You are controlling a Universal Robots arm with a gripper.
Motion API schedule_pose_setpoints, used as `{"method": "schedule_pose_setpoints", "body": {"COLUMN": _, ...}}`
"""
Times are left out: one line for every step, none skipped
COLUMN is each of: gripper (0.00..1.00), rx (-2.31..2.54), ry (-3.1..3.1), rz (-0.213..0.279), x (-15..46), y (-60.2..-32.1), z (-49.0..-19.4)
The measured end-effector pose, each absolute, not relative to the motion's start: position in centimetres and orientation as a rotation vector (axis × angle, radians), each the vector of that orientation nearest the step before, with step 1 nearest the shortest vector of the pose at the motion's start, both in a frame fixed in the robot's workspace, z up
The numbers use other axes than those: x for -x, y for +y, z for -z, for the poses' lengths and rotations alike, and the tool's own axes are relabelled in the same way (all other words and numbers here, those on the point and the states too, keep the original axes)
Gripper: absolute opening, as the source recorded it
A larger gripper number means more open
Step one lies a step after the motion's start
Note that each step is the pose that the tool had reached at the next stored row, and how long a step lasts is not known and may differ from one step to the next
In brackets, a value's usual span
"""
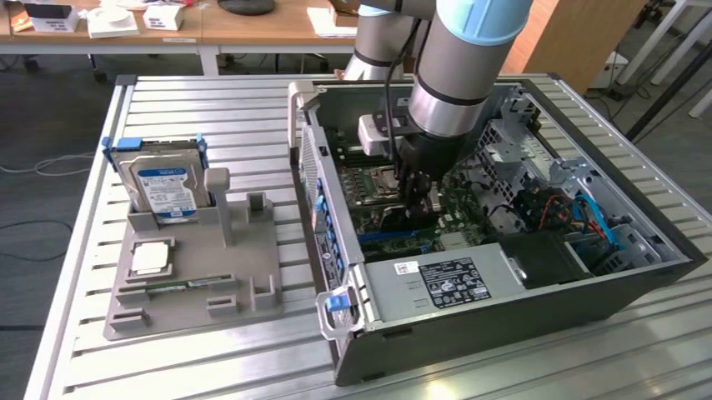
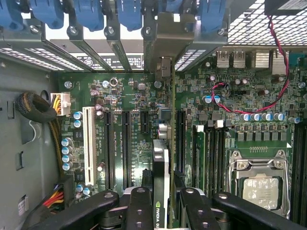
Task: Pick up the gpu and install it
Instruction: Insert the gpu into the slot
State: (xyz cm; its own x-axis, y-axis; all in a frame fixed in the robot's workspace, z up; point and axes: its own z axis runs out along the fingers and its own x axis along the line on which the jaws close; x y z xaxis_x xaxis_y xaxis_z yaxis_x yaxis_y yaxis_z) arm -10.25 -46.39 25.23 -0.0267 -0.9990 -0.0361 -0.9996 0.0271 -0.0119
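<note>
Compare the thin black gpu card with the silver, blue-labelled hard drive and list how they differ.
The gpu is a thin black card with a silvery end bracket; the hard drive is a silver box with a blue label. The gpu sits in the gripper inside the open computer case, over the green motherboard; the hard drive stands in the grey holder outside it. Both stand on edge.

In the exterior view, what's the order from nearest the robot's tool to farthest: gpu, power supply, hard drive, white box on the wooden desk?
1. gpu: gripped in the tool, inside the computer case.
2. power supply: labelled silver box inside the case.
3. hard drive: upright on the grey holder, exterior view's left.
4. white box: on the desk behind.
</note>
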Motion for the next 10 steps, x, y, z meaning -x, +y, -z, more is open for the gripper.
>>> {"method": "schedule_pose_setpoints", "body": {"gripper": 0.27, "rx": 2.167, "ry": 2.227, "rz": -0.026, "x": 10.25, "y": -46.39, "z": -25.23}}
{"method": "schedule_pose_setpoints", "body": {"gripper": 0.27, "rx": 2.168, "ry": 2.227, "rz": -0.026, "x": 10.25, "y": -46.39, "z": -25.23}}
{"method": "schedule_pose_setpoints", "body": {"gripper": 0.27, "rx": 2.168, "ry": 2.227, "rz": -0.026, "x": 10.25, "y": -46.39, "z": -25.22}}
{"method": "schedule_pose_setpoints", "body": {"gripper": 0.27, "rx": 2.167, "ry": 2.227, "rz": -0.026, "x": 10.25, "y": -46.39, "z": -25.2}}
{"method": "schedule_pose_setpoints", "body": {"gripper": 0.27, "rx": 2.167, "ry": 2.227, "rz": -0.026, "x": 10.25, "y": -46.39, "z": -25.19}}
{"method": "schedule_pose_setpoints", "body": {"gripper": 0.27, "rx": 2.167, "ry": 2.227, "rz": -0.026, "x": 10.25, "y": -46.39, "z": -25.19}}
{"method": "schedule_pose_setpoints", "body": {"gripper": 0.27, "rx": 2.167, "ry": 2.227, "rz": -0.026, "x": 10.25, "y": -46.39, "z": -25.18}}
{"method": "schedule_pose_setpoints", "body": {"gripper": 0.27, "rx": 2.167, "ry": 2.227, "rz": -0.026, "x": 10.25, "y": -46.39, "z": -25.18}}
{"method": "schedule_pose_setpoints", "body": {"gripper": 0.27, "rx": 2.167, "ry": 2.227, "rz": -0.026, "x": 10.25, "y": -46.39, "z": -25.18}}
{"method": "schedule_pose_setpoints", "body": {"gripper": 0.27, "rx": 2.167, "ry": 2.226, "rz": -0.026, "x": 10.25, "y": -46.39, "z": -25.14}}
